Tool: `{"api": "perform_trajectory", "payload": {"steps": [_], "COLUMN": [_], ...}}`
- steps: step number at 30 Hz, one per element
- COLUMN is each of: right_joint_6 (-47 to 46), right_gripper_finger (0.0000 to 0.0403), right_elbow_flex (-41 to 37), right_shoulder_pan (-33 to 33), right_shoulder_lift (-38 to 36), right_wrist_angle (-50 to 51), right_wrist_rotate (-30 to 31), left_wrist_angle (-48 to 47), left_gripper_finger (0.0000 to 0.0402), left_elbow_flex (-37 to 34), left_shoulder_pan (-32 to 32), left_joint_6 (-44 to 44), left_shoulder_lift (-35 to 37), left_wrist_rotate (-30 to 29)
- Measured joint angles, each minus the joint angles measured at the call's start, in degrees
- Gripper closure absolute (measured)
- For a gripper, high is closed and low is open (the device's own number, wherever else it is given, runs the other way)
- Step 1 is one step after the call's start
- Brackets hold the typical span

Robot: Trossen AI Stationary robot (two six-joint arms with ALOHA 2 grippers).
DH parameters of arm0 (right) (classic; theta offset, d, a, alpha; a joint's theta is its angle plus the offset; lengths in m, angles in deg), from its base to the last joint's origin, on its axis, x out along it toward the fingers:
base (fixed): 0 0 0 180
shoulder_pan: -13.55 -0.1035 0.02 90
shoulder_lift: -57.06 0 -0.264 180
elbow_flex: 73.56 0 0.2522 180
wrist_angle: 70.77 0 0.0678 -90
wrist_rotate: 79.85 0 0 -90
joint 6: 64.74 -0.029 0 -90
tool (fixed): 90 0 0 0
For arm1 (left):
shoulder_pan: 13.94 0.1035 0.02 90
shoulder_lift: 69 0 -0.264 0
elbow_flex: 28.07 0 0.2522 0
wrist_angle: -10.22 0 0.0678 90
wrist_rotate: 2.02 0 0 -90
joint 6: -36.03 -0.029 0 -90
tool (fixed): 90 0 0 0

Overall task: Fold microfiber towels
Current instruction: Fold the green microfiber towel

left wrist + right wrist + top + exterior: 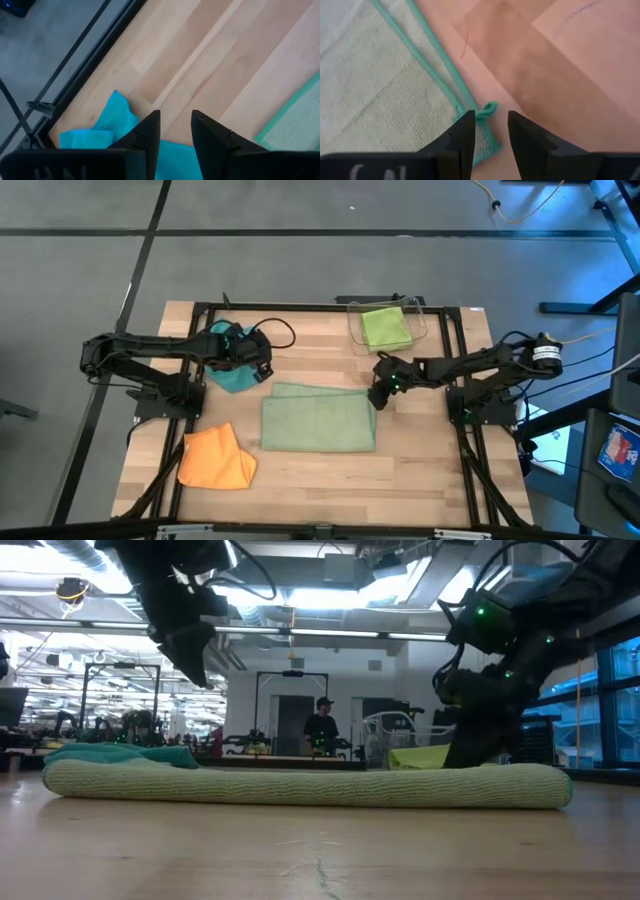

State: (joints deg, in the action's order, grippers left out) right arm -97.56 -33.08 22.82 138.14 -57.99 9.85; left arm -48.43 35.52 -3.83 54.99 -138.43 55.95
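The right gripper (490, 131) hangs just above the rear right corner of the sage towel (318, 420), its two dark fingers parted by a narrow gap with nothing between them. Under the gap sit the towel's teal-stitched hem and a small hanging loop; whether the tips touch the cloth is hard to make out. The right arm reaches in from the table's right side, elbow bent.

The left gripper (175, 131) is likewise slightly open and empty, raised over the teal towel (232, 370), which lies rumpled at the table's left rear and is partly hidden beneath the gripper from above. The left arm stretches straight across from the left edge.

The sage towel lies folded flat at the table's (420, 450) centre, a looped-pile rectangle. The orange towel (216, 459) lies loosely folded at the front left. The lime towel (385, 327) sits folded in a clear bin (420, 315) at the rear. The table is pale wood planks.
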Motion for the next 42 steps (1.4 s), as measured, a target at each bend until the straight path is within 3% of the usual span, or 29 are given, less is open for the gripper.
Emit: {"api": "perform_trajectory", "payload": {"steps": [25,42], "right_joint_6": [0.2,3.1], "right_gripper_finger": [0.0285,0.0357], "right_elbow_flex": [0.0,0.0], "right_shoulder_pan": [0.4,0.4], "right_shoulder_lift": [3.6,3.6], "right_wrist_angle": [-5.2,-6.4], "right_wrist_rotate": [-4.3,-3.9], "left_wrist_angle": [0.9,0.8], "left_gripper_finger": [0.0300,0.0300], "left_elbow_flex": [0.0,0.0], "left_shoulder_pan": [0.0,0.0], "left_joint_6": [-0.1,-0.1], "left_shoulder_lift": [0.0,0.0], "left_wrist_rotate": [-0.4,-0.4]}}
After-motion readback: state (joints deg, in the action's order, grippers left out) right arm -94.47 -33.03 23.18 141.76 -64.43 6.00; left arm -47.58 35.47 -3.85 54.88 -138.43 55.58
